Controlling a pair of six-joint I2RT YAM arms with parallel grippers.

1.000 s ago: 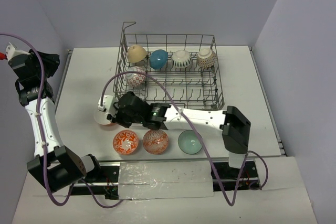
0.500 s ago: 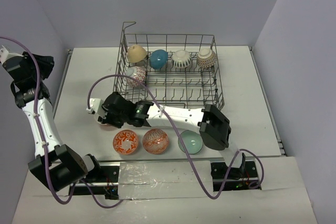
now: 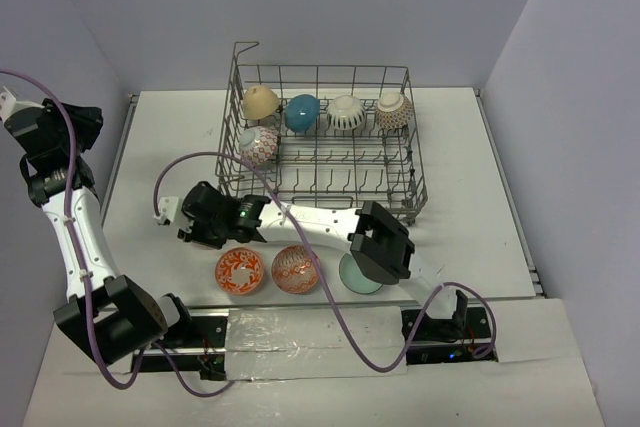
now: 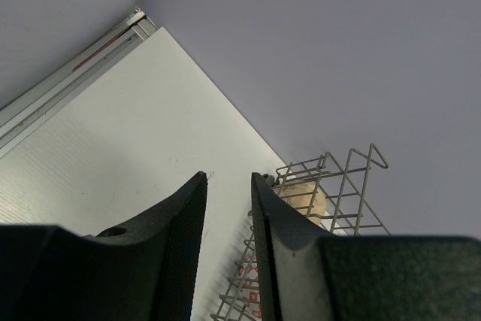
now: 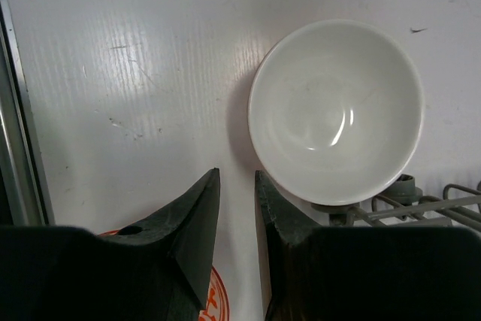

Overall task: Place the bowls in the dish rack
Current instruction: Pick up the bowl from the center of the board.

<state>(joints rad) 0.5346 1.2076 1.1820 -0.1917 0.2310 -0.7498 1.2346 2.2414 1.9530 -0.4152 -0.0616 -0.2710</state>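
Note:
The dish rack (image 3: 322,152) stands at the back with several bowls on edge in it: tan (image 3: 261,102), teal (image 3: 302,112), white striped (image 3: 347,112), patterned (image 3: 394,110) and red-white (image 3: 259,145). Two orange-red bowls (image 3: 240,270) (image 3: 297,269) and a pale green bowl (image 3: 358,274) sit near the front. My right gripper (image 5: 237,174) (image 3: 192,225) hangs open over the table, at the front edge of a white bowl (image 5: 336,110) with nothing between its fingers. That bowl is hidden under the wrist in the top view. My left gripper (image 4: 229,178) (image 3: 15,107) is raised at the far left, open and empty.
The rack's foot and wires (image 5: 443,207) lie right beside the white bowl. An orange-red bowl's rim (image 5: 216,298) shows below my right fingers. A metal rail (image 5: 16,125) runs along the table's left edge. My right arm's elbow (image 3: 380,252) covers part of the green bowl.
My right arm has come down toward the table and shifted slightly left, bringing its gripper to the white bowl's front edge. The left arm shifted slightly left early on, then held still.

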